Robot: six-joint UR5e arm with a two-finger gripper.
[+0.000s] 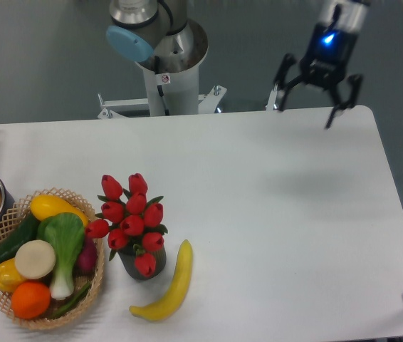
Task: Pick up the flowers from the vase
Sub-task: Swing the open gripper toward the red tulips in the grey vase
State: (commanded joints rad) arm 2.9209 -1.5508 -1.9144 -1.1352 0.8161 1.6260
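Jaws spread wide and holding nothing are seen on the gripper (pixel 316 97), which hangs in the air over the far right edge of the tabletop (pixel 273 206), with its fingers pointing down. The flowers (pixel 130 214) are found well apart from it, toward the near left of the tabletop, standing upright in the vase (pixel 142 265); only the lower front of the dark vase is visible beneath the red buds and leaves. The bunch is set between a wicker basket (pixel 96 281) of vegetables on its left and a banana (pixel 169 285) lying just beside the vase on its right. From the jaws, the flowers lie diagonally across the tabletop, leftward and toward the camera. The stems are judged to run roughly vertically, so a descent from above onto the heads, or a grasp lower on the bundle just over the vase mouth, would be called for. No other arm is present.
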